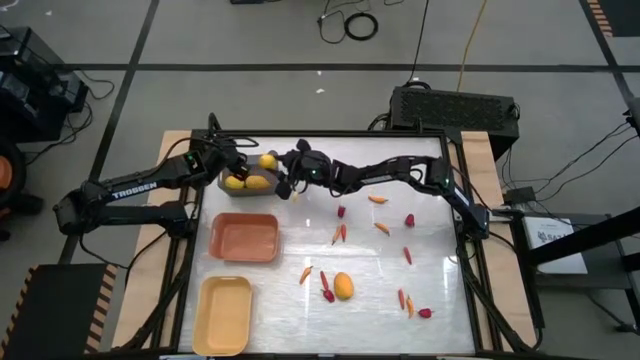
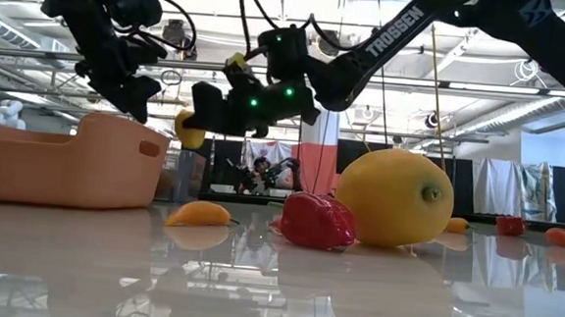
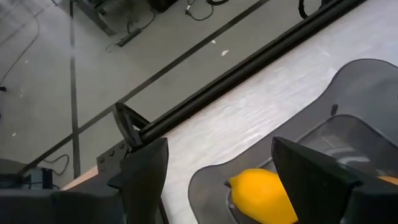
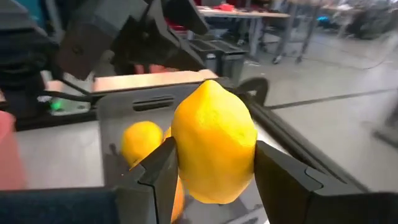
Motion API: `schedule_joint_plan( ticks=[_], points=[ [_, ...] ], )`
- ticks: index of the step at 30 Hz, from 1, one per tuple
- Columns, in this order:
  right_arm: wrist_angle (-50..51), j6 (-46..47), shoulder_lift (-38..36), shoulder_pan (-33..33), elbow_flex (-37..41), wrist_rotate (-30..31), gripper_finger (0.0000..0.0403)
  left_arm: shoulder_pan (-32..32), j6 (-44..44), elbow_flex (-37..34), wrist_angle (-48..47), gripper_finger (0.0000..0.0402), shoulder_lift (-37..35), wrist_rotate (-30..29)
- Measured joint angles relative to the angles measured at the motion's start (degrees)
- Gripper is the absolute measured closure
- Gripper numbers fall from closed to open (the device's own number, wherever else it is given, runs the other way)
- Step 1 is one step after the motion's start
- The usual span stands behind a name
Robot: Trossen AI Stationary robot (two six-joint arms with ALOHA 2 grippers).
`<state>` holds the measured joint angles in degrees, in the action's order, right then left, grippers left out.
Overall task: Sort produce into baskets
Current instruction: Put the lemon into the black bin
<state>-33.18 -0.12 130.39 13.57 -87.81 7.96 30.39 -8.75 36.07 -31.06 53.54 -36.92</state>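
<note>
**Lemon clamped above the grey bin**

The right gripper [image 4: 214, 177] clamps one smooth yellow lemon [image 4: 213, 148] directly over the grey bin [image 1: 250, 187], which holds two lemons. The left gripper [image 3: 217, 180] hovers beside it, jaws apart. Only the high view shows all three baskets and one loose lemon [image 1: 343, 286]

One camera looks straight down on my table [image 1: 400, 300]; another sits level with it; my wrist cameras both see the grey basket [image 4: 124, 118].
</note>
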Motion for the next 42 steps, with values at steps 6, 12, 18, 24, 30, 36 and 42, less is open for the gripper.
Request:
schedule_joint_plan(
  ticks=[6, 12, 18, 24, 30, 36, 42],
  points=[
    [-0.9, 0.57, 0.0, 0.39, 0.0, -5.02, 0.022, -0.02, -0.1, 0.0, 0.03, 0.0109, 0.0, 2.33],
    [-0.77, 0.55, 0.0, 0.37, 0.0, -5.24, 0.0165, -0.04, -1.46, 0.0, -0.35, 0.0109, 0.0, 3.93],
    [-0.27, 0.55, 0.0, 0.37, 0.0, -5.15, 0.0127, -0.02, -1.46, 0.0, -1.47, 0.0109, 0.0, 3.95],
    [2.92, 0.36, -1.61, 0.36, 0.04, -5.24, 0.0122, -0.02, -1.44, 0.0, -1.47, 0.0109, 0.0, 5.21],
    [17.96, -0.55, -9.62, -0.83, 0.02, -5.28, 0.0122, -0.9, -1.34, 0.0, -1.35, 0.0109, 0.0, 5.62],
    [45.92, -1.56, -20.82, -3.78, 0.02, -6.0, 0.0122, -4.21, -1.09, 0.02, 1.43, 0.0109, 0.0, 8.1],
    [72.55, 2.08, -29.1, -8.92, 0.0, -11.71, 0.0132, -10.09, -1.08, 0.02, 11.13, 0.0109, 0.0, 18.66]
  ],
)
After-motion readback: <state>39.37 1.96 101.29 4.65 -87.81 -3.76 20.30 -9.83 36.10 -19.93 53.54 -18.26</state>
